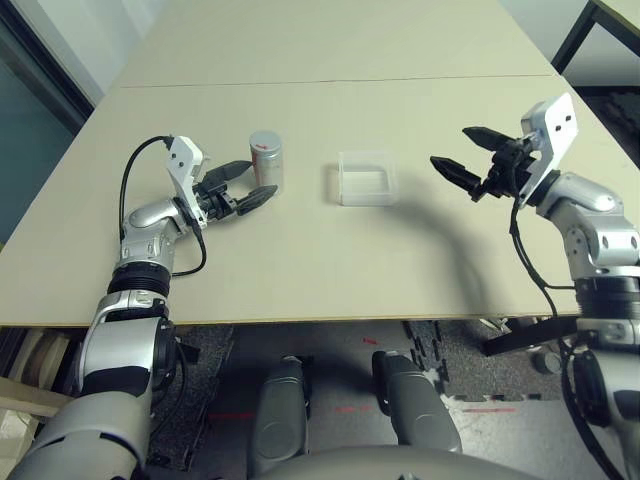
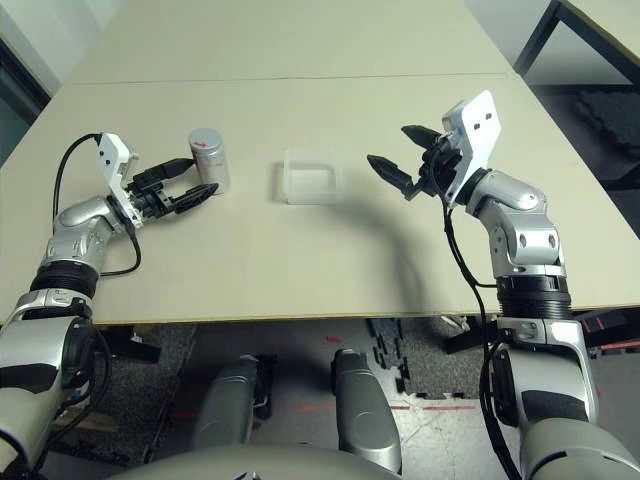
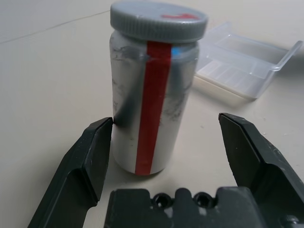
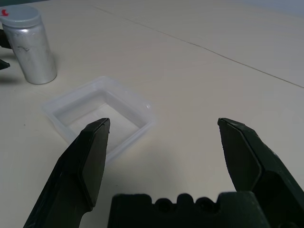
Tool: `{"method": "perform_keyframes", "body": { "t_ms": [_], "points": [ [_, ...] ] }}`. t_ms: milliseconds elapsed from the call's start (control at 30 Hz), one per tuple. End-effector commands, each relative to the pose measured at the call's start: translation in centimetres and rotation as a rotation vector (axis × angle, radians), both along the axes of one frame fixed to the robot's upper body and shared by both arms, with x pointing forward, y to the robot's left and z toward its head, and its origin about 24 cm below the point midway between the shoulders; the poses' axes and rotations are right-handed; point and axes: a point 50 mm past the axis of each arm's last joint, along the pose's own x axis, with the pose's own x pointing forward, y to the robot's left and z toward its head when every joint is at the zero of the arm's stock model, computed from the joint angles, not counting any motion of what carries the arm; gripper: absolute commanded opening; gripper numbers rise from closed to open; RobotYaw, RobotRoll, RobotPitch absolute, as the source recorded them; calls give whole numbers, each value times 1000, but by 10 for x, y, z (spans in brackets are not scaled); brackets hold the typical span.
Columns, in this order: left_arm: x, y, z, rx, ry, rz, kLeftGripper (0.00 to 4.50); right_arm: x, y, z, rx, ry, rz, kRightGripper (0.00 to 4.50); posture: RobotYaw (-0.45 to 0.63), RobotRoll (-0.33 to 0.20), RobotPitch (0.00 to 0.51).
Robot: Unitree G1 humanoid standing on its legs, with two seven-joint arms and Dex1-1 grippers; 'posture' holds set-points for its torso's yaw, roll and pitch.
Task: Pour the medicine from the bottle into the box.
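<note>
Left gripper point(image 1: 245, 184) gapes wide around the upright capped bottle point(image 1: 266, 157), so squeeze mid-body, squarely, while the right gripper point(image 1: 468, 160) hangs wide and empty by the box point(image 1: 366, 178).

A: What finish does the small silvery cylindrical bottle point(image 3: 152, 104) show?

B: Brushed, scuffed metal sheen, a glossy red strip, and a matt grey plastic cap point(image 3: 159, 20).

A: And beside it?

B: A shallow square box of clear, smooth plastic point(image 4: 102, 114) on a matt beige surface point(image 1: 300, 260); black fingers point(image 3: 88, 161), dull plastic.
</note>
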Motion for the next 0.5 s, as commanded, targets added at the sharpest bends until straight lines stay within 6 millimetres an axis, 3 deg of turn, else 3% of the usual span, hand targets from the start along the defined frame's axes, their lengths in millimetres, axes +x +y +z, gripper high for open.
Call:
{"method": "perform_keyframes", "body": {
  "t_ms": [33,500],
  "points": [
    [2,4,2,22,-13,33,4460,-3,0,1,-2,5,4,4500,-216,0,221],
    [12,-3,3,11,-28,83,4460,-5,5,-2,10,14,6,4500,-232,0,216]
  ]
}}
